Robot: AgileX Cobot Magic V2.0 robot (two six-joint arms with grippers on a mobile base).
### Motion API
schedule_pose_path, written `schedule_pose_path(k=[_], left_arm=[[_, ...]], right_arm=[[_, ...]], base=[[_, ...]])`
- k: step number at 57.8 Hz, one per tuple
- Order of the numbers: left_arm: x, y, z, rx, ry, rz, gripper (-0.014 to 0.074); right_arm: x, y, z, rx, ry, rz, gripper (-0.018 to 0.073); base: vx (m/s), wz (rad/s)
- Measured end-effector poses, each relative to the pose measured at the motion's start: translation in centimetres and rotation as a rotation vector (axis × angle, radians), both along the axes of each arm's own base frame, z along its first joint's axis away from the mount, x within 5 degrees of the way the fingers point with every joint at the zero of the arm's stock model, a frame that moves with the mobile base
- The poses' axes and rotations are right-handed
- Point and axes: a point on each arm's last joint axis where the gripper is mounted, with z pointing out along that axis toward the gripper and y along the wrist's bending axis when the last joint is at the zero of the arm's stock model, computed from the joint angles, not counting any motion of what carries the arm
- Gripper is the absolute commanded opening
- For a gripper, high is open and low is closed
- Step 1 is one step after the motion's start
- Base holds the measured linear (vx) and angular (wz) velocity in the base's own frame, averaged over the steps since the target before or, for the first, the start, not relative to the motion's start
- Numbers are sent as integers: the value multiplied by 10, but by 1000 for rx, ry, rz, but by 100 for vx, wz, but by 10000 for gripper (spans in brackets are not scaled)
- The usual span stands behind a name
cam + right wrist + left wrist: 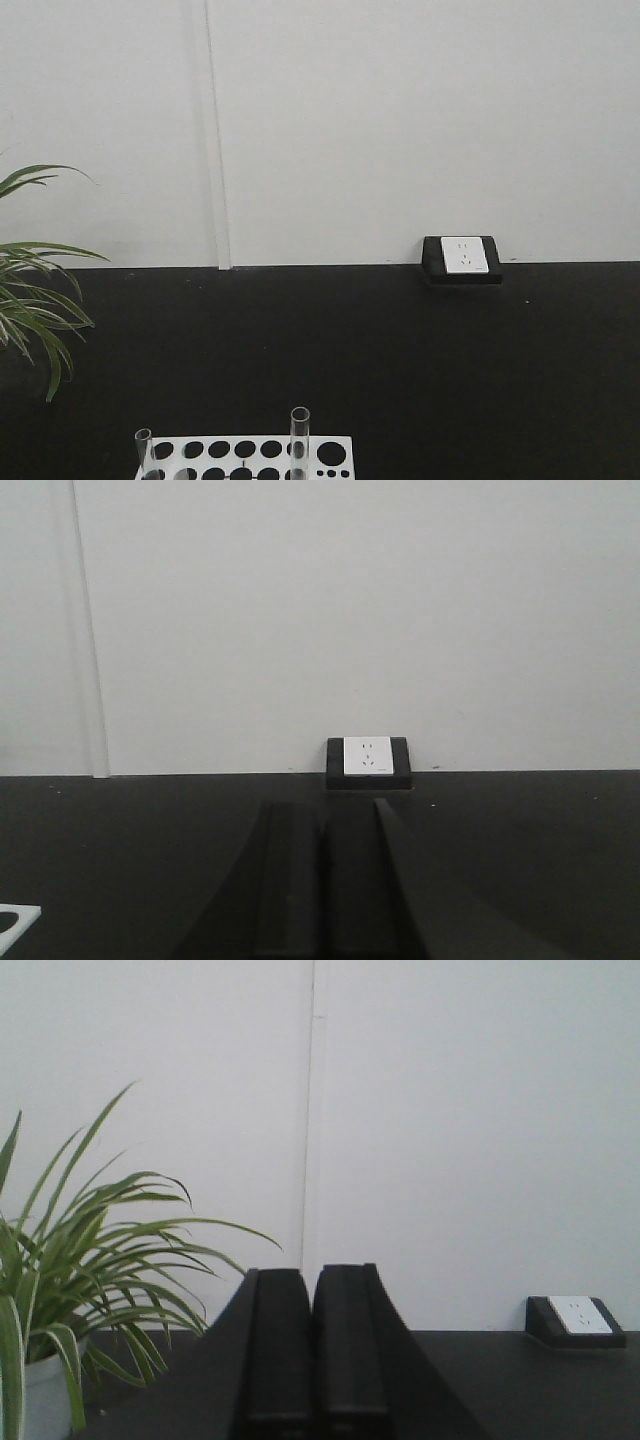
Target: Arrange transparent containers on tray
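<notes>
Left tool (315, 1360): fingers pressed together, gripping nothing; potted plant (85, 1270) ahead to its left. Right tool (320, 880): likewise closed and empty; wall socket (366, 757) straight ahead. Two transparent containers (299, 438) stand upright in a white rack (245, 458) on the black surface (400, 350), held by neither tool.

The left claw (315, 1282) is showing two matte black, flat-faced fingers with sloping outer flanks; the right claw (320, 815) is showing the same plain, unmarked black build.
</notes>
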Motion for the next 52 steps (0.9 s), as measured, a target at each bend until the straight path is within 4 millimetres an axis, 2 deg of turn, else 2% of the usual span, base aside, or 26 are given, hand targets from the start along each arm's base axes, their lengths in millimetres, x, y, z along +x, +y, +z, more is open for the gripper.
schedule_pose_path(k=[7,13,21,30,39,46,52], left_arm=[[-2,1,21,44,27,22,-7],[5,2,35,76,89,37,-7],[23,1,42,91,164,36,-3],[47,-1,38,100,235,23,1],[71,-2,25,107,354,14,31],[88,-3,13,112,455,9,113],[99,-4,4,115,515,4,235]], right_arm=[[10,0,21,-70,23,-11,-4],[21,1,33,-113,53,-16,-3],[39,2,32,-134,137,-12,-1],[57,3,20,-145,248,-6,4],[68,4,11,-152,323,-2,15],[73,4,6,-155,360,0,38],[76,5,4,-157,379,1,70]], base=[[0,0],[0,0],[0,0],[0,0],[0,0],[0,0],[0,0]])
